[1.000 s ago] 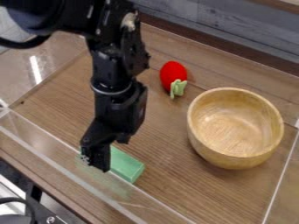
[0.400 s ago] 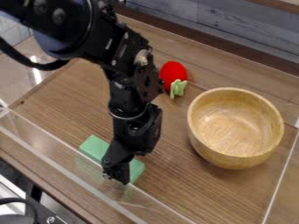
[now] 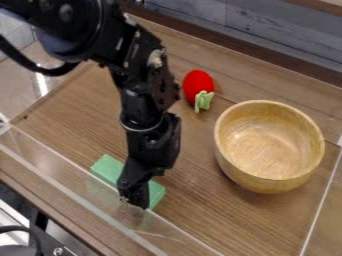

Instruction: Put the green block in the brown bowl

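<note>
Fingers close together, the black gripper stands over the flat green block; round, grainy wooden bowl well apart.

Green block: flat, light green, lying on wood at about 7 o'clock, middle hidden. Brown bowl: round, thick-rimmed, pale wood, upright, empty, at 3 o'clock, well apart from block.

Sitting on the wood-grain tabletop: green block lying flat near the front edge, brown bowl resting at right, small red object behind it.
</note>
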